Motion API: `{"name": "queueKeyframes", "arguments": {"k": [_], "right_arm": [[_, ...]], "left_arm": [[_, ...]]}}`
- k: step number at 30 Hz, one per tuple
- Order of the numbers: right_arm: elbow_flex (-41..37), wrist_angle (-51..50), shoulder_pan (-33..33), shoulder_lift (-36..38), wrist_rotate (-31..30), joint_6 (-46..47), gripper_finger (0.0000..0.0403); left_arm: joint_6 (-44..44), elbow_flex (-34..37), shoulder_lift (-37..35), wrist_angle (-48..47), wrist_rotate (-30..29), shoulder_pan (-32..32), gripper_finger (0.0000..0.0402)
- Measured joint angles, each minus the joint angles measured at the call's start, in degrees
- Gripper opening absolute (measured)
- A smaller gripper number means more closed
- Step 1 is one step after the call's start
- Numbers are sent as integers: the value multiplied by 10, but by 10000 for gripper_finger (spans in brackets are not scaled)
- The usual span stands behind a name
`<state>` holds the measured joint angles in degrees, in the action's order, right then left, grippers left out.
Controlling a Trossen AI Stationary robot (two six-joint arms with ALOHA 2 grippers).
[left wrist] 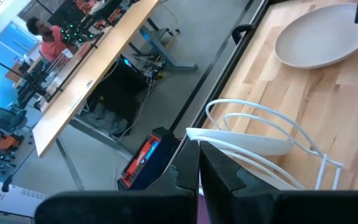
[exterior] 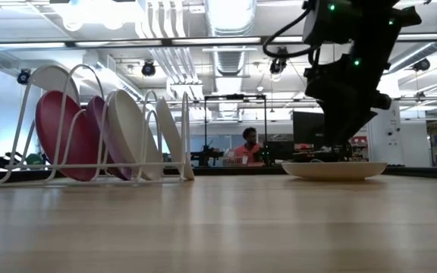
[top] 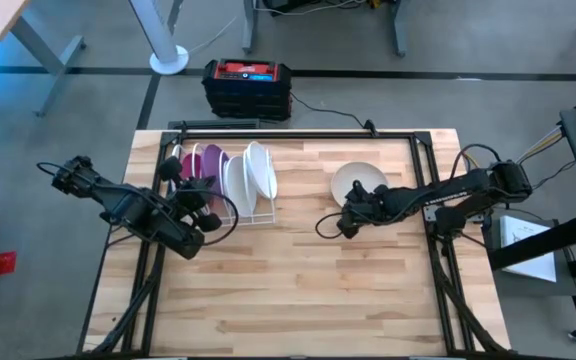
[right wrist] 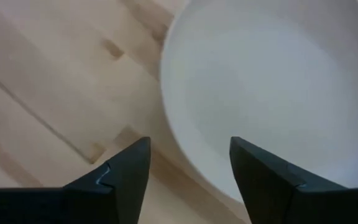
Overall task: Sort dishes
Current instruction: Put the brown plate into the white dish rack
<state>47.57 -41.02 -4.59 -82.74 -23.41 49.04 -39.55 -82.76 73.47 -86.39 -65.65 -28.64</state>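
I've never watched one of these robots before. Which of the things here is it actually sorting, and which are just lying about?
Part of the job:
- white bowl lying on the table, right gripper open at its rim
- purple plates standing in the rack
- white plates standing in the rack
- left gripper at the rack

Just there:
- wire dish rack
- black and red box on the floor

A white wire rack stands on the left half of the light wood table, near its far edge; from table height its looped wires rise upright. Past that edge a black box with a red top sits on the grey floor, a cable running off to its right. A white round pedestal base stands to its left. In the room behind, a person in a red top sits at a desk.
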Motion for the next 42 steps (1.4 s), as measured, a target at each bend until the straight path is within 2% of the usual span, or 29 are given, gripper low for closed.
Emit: {"name": "queueKeyframes", "arguments": {"k": [4,8,14,27,32,38,42], "right_arm": [[-6,4,16,0,16,-24,215],[-28,54,29,0,44,-46,211],[-51,70,40,-8,49,-47,201],[-58,86,91,-92,68,-142,191],[-58,101,92,-91,79,-158,135],[-59,113,93,-65,82,-171,25],[-60,124,93,-59,83,-184,11]], "left_arm": [[0,0,0,1,0,0,1],[0,0,0,1,0,0,1],[0,0,0,2,0,0,1],[0,0,2,2,2,0,1],[0,0,2,2,1,0,1],[0,0,2,2,-2,0,1],[0,0,2,2,-11,0,1]]}}
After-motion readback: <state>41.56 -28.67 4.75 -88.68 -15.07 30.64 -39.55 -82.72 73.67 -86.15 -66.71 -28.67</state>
